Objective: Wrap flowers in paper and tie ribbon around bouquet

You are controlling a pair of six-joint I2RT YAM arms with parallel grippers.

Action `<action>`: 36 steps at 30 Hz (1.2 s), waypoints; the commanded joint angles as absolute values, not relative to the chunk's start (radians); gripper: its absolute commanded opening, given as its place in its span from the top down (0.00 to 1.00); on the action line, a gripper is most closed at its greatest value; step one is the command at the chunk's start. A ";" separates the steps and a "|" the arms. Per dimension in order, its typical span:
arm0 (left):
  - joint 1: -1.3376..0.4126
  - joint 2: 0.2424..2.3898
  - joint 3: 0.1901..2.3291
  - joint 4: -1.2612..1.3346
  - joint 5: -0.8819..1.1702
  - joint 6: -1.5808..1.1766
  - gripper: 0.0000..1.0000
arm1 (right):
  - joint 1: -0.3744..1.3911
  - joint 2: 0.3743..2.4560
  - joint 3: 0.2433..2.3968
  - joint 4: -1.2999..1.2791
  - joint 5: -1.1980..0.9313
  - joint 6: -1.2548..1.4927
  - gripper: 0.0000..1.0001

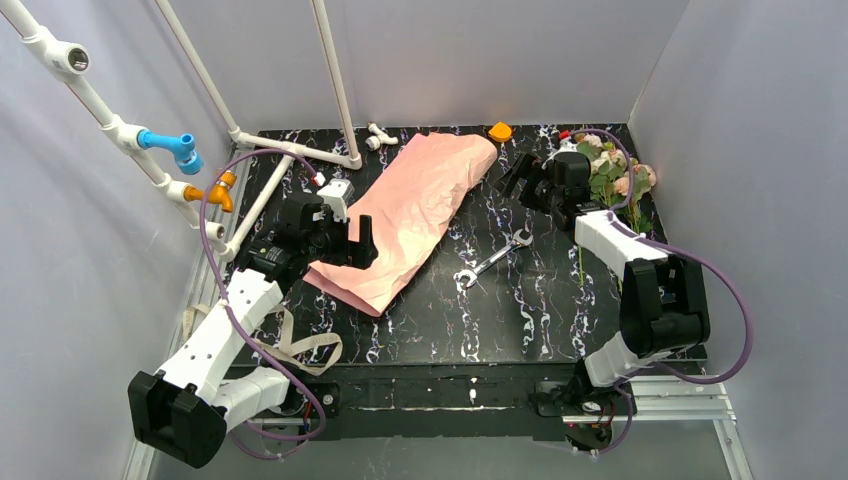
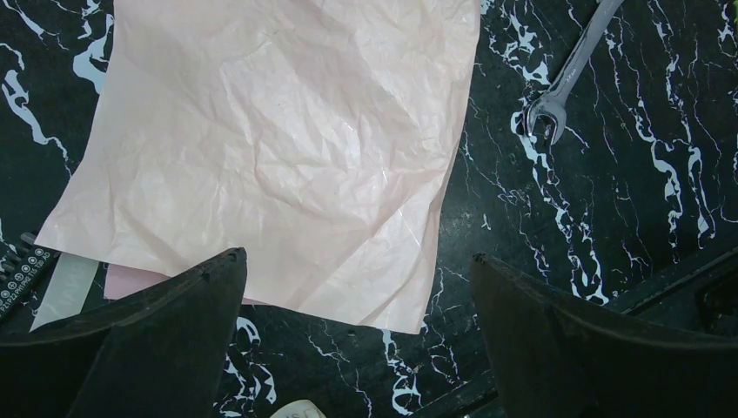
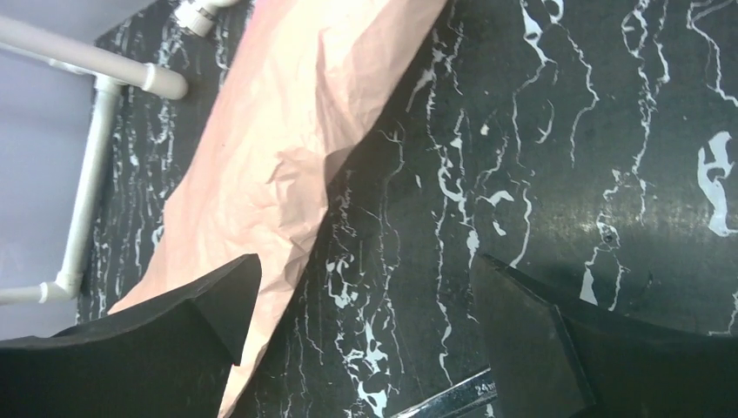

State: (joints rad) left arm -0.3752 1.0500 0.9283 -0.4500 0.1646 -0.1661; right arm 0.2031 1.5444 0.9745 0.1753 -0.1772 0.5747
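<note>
Top external view: a black marbled table (image 1: 560, 320) with the task's items spread across it, nothing wrapped or tied yet.
Ribbon (image 1: 300, 350): a limp loop near and left of the paper, at the table's near edge beside the left arm, apart from the sheet.
Left gripper (image 1: 362, 240): jaws spread wide and empty, poised over the paper's left edge toward its near end.
Paper (image 1: 415, 210): pink face up and crinkled, lying flat. Its long axis runs diagonally from near-left to far-right.
Spanner (image 1: 493, 262): just right of the paper, not touching it.
Right gripper (image 1: 515, 180): jaws wide apart and empty, just right of the paper's far end.
Flowers (image 1: 612, 172): well right of the paper, against the far right wall. Blooms sit at the far end, and a thin stem appears to trail toward the near edge.
Deciding relation: the flowers lie beyond the right gripper, on its side away from the paper. The right arm is much the nearer, so it is the likely one to carry them left onto the sheet.
</note>
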 commanded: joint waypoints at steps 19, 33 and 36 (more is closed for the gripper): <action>-0.377 0.831 0.708 -0.474 0.021 -0.635 0.00 | 0.348 1.546 1.104 -0.234 -0.011 0.575 0.00; -0.285 0.607 0.316 -0.121 0.086 -0.893 0.00 | 0.383 1.581 1.078 -0.201 -0.132 0.574 0.00; -0.242 0.597 0.254 -0.027 0.104 -0.953 0.00 | 0.386 1.570 1.060 -0.189 -0.142 0.577 0.00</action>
State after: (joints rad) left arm -0.2886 0.6178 0.3065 -0.1993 0.0742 -0.8555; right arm 0.3779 1.5887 1.0744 -0.2203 -0.1131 0.5755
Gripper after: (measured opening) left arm 0.995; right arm 0.997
